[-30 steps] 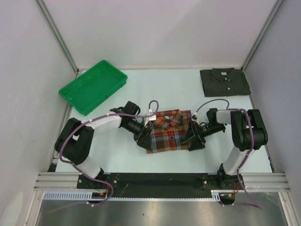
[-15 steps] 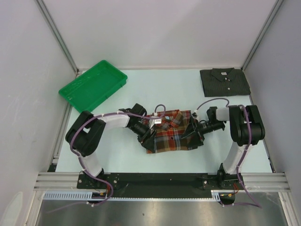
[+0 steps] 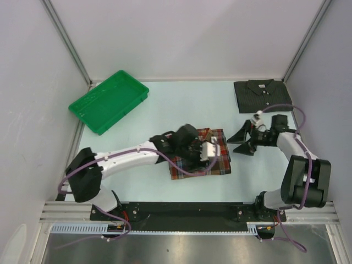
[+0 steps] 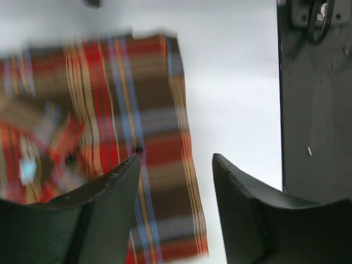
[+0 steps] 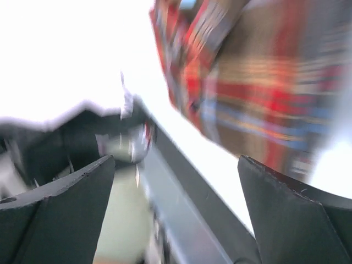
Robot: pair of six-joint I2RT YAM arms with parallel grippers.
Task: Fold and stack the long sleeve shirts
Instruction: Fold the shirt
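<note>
The plaid shirt [image 3: 217, 164] lies under the left gripper [image 3: 212, 150] (jaws half-spread, empty), while the wide-open right gripper [image 3: 242, 144] stands at its 3 o'clock.

Two robot arms of the same build. The left arm [image 3: 129, 158] and the right arm [image 3: 305, 181] each have smooth white tube-shaped links joined by bulky, rounded black joints. A thin purple cable [image 3: 281, 105] runs in loose loops along each arm. The left pincer [image 4: 176, 187] has two matte black, wedge-shaped fingers [image 4: 99, 209] with slightly rough edges. The right pincer [image 5: 175, 162] has the same dark tapered fingers, seen blurred.
</note>
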